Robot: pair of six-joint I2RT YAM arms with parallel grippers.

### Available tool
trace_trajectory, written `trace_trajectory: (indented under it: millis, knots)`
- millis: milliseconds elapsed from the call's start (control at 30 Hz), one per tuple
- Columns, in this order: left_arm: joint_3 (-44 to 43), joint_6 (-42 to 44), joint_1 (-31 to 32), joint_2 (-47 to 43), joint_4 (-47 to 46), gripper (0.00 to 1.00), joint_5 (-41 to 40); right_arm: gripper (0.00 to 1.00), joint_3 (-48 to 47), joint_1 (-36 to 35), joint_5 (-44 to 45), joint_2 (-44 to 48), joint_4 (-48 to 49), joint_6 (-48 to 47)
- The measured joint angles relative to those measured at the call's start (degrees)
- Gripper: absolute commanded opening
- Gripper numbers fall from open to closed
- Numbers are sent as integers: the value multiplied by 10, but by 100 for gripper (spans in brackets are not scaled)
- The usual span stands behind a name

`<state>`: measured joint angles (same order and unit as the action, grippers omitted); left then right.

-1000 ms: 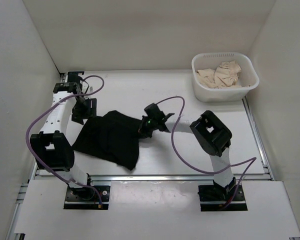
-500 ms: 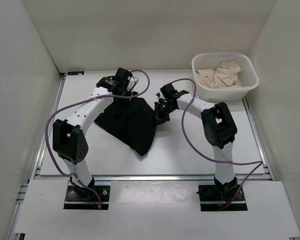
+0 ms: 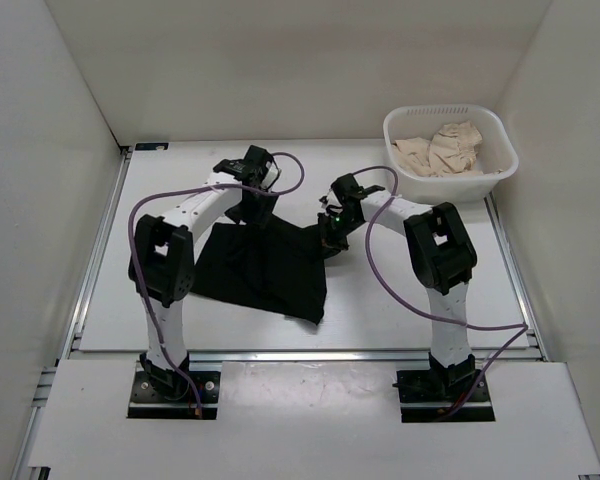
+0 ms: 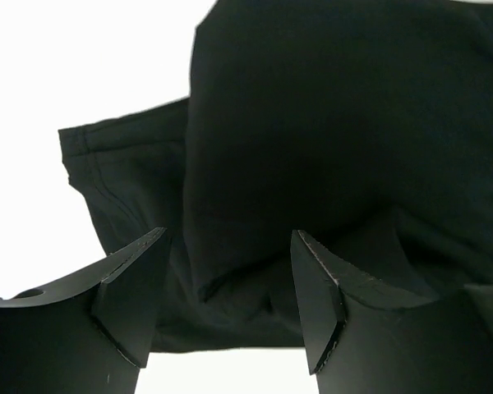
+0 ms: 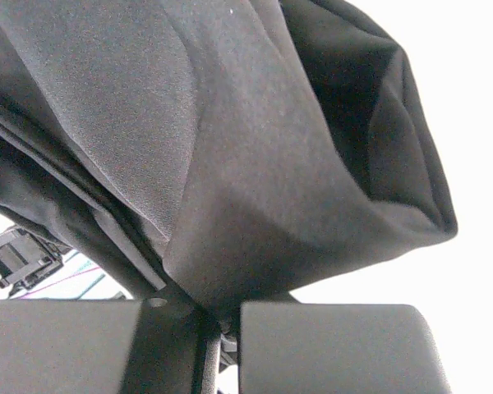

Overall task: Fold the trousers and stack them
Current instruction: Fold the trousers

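Observation:
The black trousers (image 3: 265, 265) lie folded in a flat patch at the middle of the table. My left gripper (image 3: 252, 207) is at their far edge. In the left wrist view it (image 4: 226, 304) is open, with the trousers' dark fabric (image 4: 329, 148) lying just beyond and between the fingertips (image 4: 135, 287), not pinched. My right gripper (image 3: 327, 235) is at the trousers' far right corner. In the right wrist view it (image 5: 218, 316) is shut on a bunched fold of the trousers (image 5: 255, 189), which drapes up from the jaws.
A white basket (image 3: 497, 170) with crumpled beige cloth (image 3: 440, 148) stands at the back right. White walls close in the table on the left, back and right. A metal rail (image 3: 310, 352) runs along the near edge.
Both arms have swung right and slightly toward the far side of the table, dragging the trousers right. The fabric now lies flatter and wider. The left jaws now stand open.

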<state>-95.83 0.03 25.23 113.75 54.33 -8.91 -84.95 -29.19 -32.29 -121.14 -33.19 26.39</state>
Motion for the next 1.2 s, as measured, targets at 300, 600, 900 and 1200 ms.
trace_trajectory:
  millis: [300, 600, 900, 1200]
  knots:
    - [50, 0, 6, -108, 9, 74, 87, 0, 4, 11, -3, 0, 1, 0]
    - [107, 0, 32, -71, 0, 74, 80, 0, 4, 11, -3, 0, 1, 1]
    - [128, 0, 33, -51, -41, 14, 61, 0, 13, 11, -4, 2, 7, 2]
    - [300, 0, 23, -285, -35, 14, 34, 0, 32, 34, -3, 12, -2, -5]
